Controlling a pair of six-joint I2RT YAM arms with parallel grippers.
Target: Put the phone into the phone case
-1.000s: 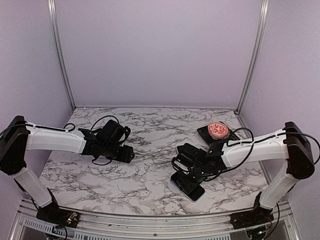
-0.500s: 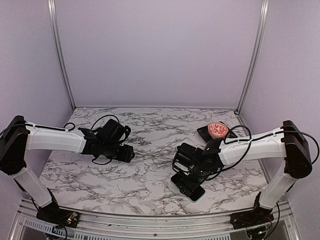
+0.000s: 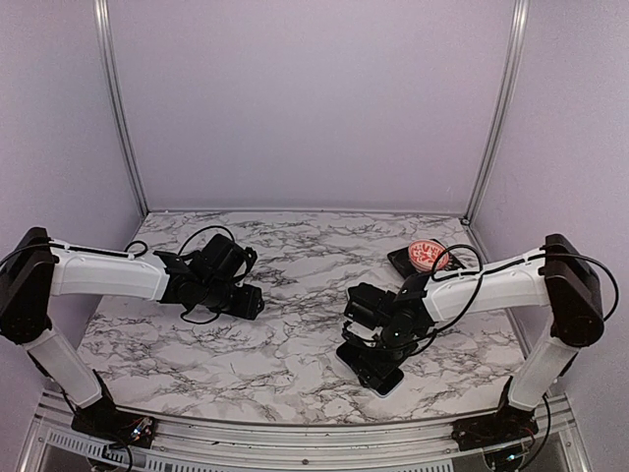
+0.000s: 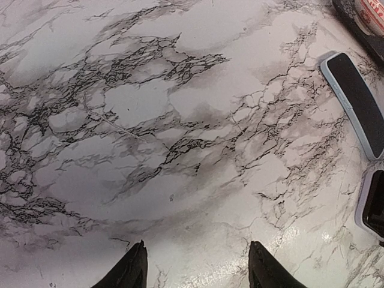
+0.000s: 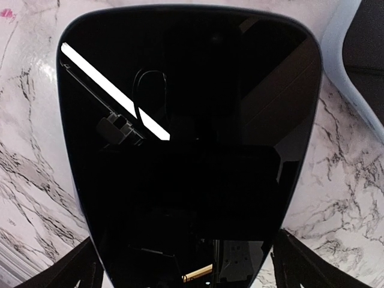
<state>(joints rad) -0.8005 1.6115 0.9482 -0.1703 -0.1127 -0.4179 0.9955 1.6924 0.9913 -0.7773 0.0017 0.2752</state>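
The phone [image 5: 186, 120], a glossy black screen with a pale rim, lies flat on the marble and fills the right wrist view. It also shows at front right in the top view [image 3: 378, 372]. My right gripper [image 3: 369, 344] is right over it, low, and open [image 5: 186, 267]. One finger stands on each side of the phone's near end. The phone case [image 5: 360, 66], pale blue with a dark matte inside, lies just beside the phone and shows in the left wrist view [image 4: 355, 102]. My left gripper [image 3: 253, 303] is open and empty [image 4: 198, 267] over bare marble.
A dark flat item with a round red-patterned disc [image 3: 428, 256] lies at the back right, behind my right arm. Metal frame posts [image 3: 491, 108] and purple walls close in the table [image 3: 295, 256]. Cables loop off both wrists.
My right gripper has shifted slightly toward the front and come down closer over the phone. The phone, the case and my left arm have not moved.
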